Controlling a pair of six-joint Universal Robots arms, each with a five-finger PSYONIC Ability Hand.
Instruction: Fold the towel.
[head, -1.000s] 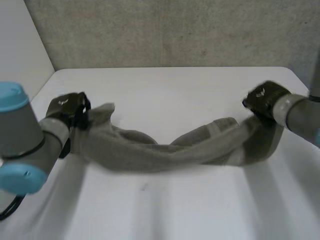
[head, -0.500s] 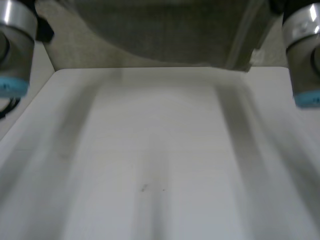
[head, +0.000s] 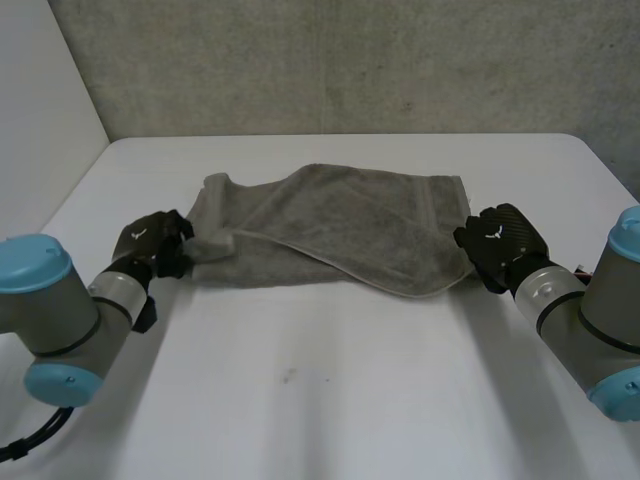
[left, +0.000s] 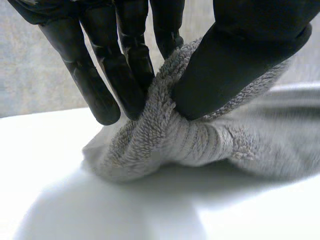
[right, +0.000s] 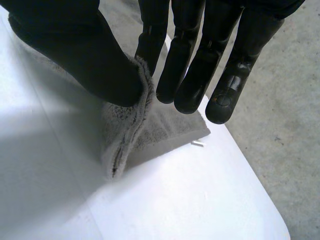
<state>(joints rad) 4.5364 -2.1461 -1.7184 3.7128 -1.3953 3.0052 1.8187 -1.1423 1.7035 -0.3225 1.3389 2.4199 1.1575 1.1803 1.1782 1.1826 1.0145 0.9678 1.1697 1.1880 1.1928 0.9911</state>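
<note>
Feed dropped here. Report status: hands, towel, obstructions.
Left robot hand pinching left end of grey terry towel. Right robot hand pinching its right edge. Towel lying rumpled on white table. Nothing in the way.

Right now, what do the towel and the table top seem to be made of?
The towel looks like grey terry cloth, probably cotton: fuzzy loops and a flat ribbed band show where the left hand pinches it; matte, soft. The table looks like smooth white laminate or painted board, faintly shiny; I cannot tell which.
</note>
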